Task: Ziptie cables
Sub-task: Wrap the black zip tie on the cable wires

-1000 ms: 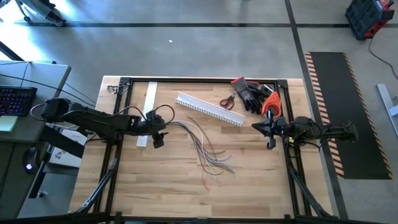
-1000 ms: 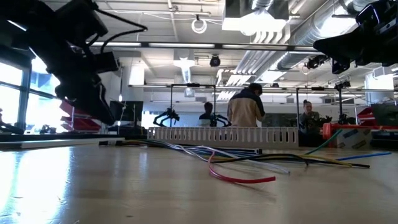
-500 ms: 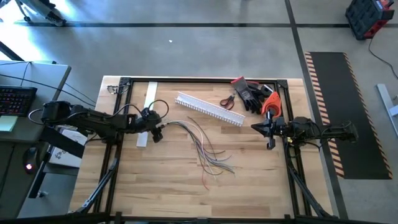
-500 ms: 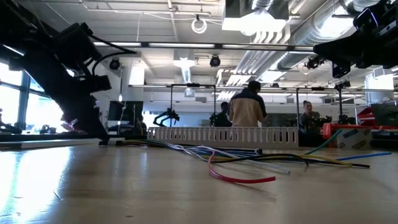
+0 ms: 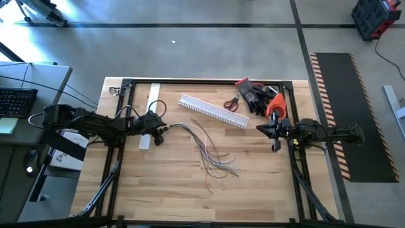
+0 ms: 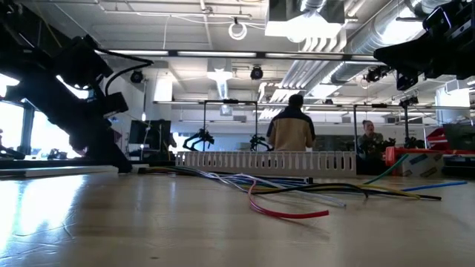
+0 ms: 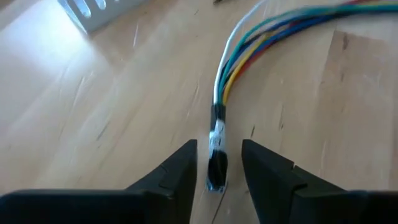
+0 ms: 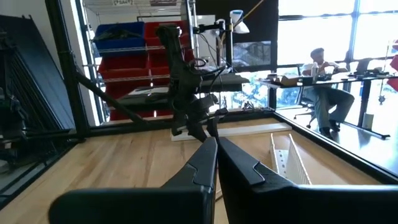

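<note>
The cables (image 5: 209,149) lie loose on the wooden table, their free ends splaying toward the near edge. Their gathered end (image 7: 216,158), wrapped in black with a white band, rests flat on the wood. My left gripper (image 7: 217,173) is open and low over the table, slanting down, with one finger on either side of that wrapped end and a narrow gap to each. In the high view it (image 5: 162,132) sits at the cables' left end. My right gripper (image 5: 258,129) is shut and hangs level above the table's right side, away from the cables.
A white comb-toothed duct (image 5: 212,111) lies behind the cables. Red-handled scissors (image 5: 231,101), black gloves (image 5: 256,95) and an orange tool (image 5: 275,104) sit at the far right. A white strip (image 5: 150,114) lies by the left arm. People stand in the room beyond (image 6: 291,133).
My left gripper has sunk to the table and swung a little toward the far edge, coming to the cables' wrapped end. The cables have not moved.
</note>
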`<state>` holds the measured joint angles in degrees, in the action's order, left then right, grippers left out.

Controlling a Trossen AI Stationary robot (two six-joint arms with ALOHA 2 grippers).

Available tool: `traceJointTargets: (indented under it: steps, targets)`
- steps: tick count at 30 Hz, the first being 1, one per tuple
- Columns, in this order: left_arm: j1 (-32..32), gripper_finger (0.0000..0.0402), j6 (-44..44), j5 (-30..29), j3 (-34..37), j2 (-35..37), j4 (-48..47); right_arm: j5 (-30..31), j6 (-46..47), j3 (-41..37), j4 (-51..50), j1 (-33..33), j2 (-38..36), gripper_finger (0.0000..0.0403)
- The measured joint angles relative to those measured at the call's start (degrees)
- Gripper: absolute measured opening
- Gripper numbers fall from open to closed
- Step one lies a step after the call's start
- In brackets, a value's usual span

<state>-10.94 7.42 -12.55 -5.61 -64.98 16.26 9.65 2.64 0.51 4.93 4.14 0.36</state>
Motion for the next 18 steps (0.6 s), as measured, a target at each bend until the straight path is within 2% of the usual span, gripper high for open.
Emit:
traceJointTargets:
  steps: [9, 12, 15, 18]
  targets:
    - [0.02, 0.0108, 2.16, -0.84, -0.19, -9.51, 8.57, 0.2, 0.04, -0.01, 0.0, 0.01, 0.0, 0.0]
    - [0.02, 0.0072, 2.98, -0.51, -1.02, -11.75, 9.07, 0.17, 0.0, -0.01, 0.0, 0.0, 0.0, 0.0]
    - [0.03, 0.0019, 3.53, -0.29, -2.93, -12.55, 4.77, 0.17, -0.05, -0.01, 0.0, 0.01, 0.0, 0.0]
    - [0.44, 0.0012, 4.32, -0.62, -6.34, -11.62, -1.67, 0.17, 0.12, -0.01, -0.01, 0.01, 0.0, 0.0]
